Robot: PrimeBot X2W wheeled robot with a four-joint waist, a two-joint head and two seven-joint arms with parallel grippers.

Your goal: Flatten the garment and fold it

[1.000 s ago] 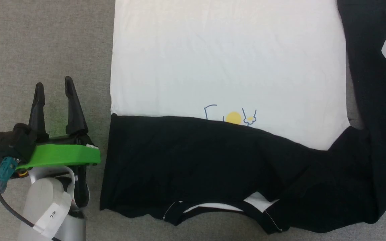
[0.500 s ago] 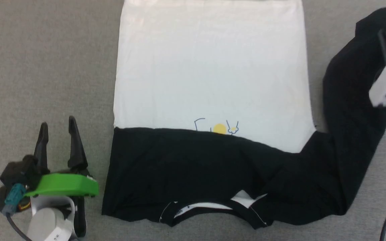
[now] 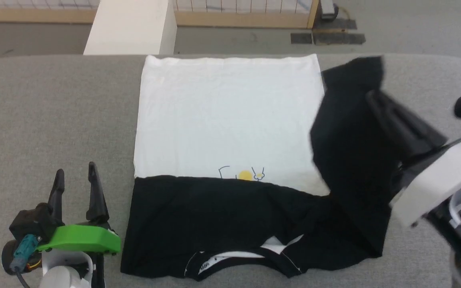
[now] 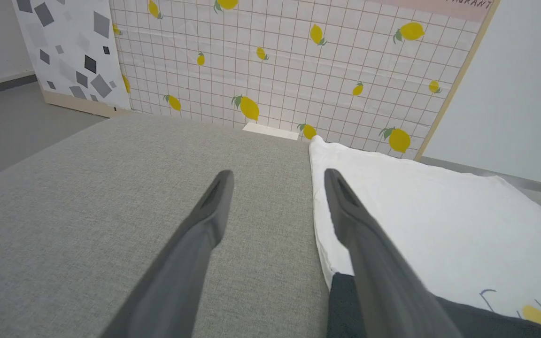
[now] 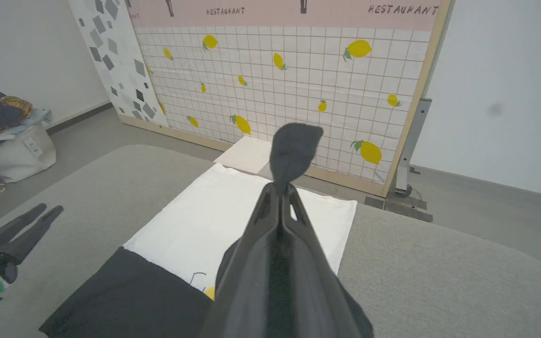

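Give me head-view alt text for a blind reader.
The right pincer is shut on one black sleeve of a soft white T-shirt with black raglan sleeves, holding it up over the shirt's right side. The shirt lies on a grey fabric table; the left pincer sits open beside it.

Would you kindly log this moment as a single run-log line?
left claw: open, beside garment | right claw: shut on black sleeve, held up over garment's right edge | other sleeve: folded across chest
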